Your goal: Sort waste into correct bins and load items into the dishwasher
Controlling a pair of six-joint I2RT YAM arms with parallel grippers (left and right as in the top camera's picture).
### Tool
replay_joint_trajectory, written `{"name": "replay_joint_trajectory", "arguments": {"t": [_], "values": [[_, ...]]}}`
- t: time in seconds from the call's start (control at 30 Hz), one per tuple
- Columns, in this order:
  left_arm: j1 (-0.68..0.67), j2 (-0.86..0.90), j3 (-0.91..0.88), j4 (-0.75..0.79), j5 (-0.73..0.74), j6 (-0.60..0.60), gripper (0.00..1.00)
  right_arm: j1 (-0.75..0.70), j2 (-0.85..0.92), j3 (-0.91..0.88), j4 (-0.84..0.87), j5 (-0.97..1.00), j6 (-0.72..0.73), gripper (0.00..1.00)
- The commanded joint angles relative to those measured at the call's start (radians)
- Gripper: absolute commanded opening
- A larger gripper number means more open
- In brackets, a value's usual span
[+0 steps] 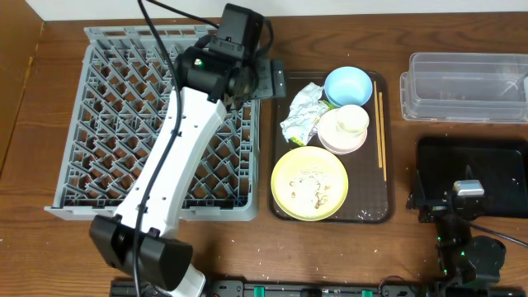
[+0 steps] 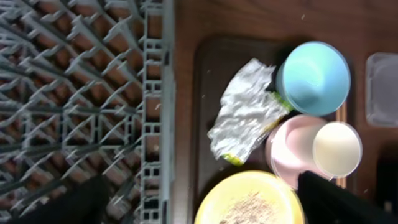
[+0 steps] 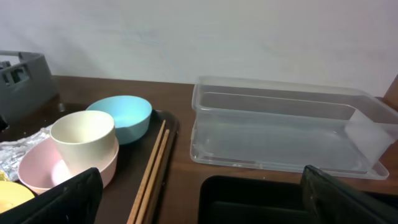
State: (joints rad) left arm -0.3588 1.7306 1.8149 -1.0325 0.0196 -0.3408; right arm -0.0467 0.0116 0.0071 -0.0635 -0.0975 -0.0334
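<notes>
On the brown tray (image 1: 285, 206) lie a crumpled silvery wrapper (image 1: 304, 111) (image 2: 245, 109) with a yellow-green edge, a light blue bowl (image 1: 347, 85) (image 2: 314, 76), a small white cup (image 1: 353, 120) (image 3: 83, 137) inside a pale pink bowl (image 3: 37, 168), a yellow plate (image 1: 309, 183) (image 2: 249, 199) with rice-like crumbs, and chopsticks (image 1: 380, 124) (image 3: 152, 171). My left gripper (image 1: 268, 78) (image 2: 202, 190) hangs open and empty between the grey dishwasher rack (image 1: 107, 115) and the tray. My right gripper (image 1: 468, 186) (image 3: 202, 190) rests open and empty over the black bin (image 1: 487, 161).
The clear plastic tub (image 1: 466, 87) (image 3: 280, 130) stands at the back right, just behind the black bin (image 3: 249, 199). My left arm stretches diagonally over the rack. The rack's right wall (image 2: 155, 124) runs close to the tray's left rim.
</notes>
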Motion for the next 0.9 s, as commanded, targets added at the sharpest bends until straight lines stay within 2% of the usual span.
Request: {"name": "replay_joint_trajectory", "arguments": {"t": [0.0,0.3,0.43,0.7,0.87], "values": [[-0.006,0.052,-0.014,0.027,-0.001,-0.002,0.87,-0.011,-0.006,-0.001,-0.004,-0.005,0.01,0.99],[-0.034,0.189,-0.014,0.083,0.03,-0.005,0.63,-0.011,-0.006,-0.001,-0.004,-0.005,0.01,0.99],[-0.053,0.24,-0.014,0.113,0.082,-0.005,0.63,-0.011,-0.007,-0.001,-0.004,-0.005,0.01,0.99],[-0.086,0.335,-0.014,0.148,0.082,-0.005,0.63,-0.011,-0.007,-0.001,-0.004,-0.005,0.01,0.99],[-0.071,0.322,-0.008,0.135,0.082,-0.005,0.65,-0.011,-0.006,-0.001,-0.004,-0.005,0.01,0.99]]}}
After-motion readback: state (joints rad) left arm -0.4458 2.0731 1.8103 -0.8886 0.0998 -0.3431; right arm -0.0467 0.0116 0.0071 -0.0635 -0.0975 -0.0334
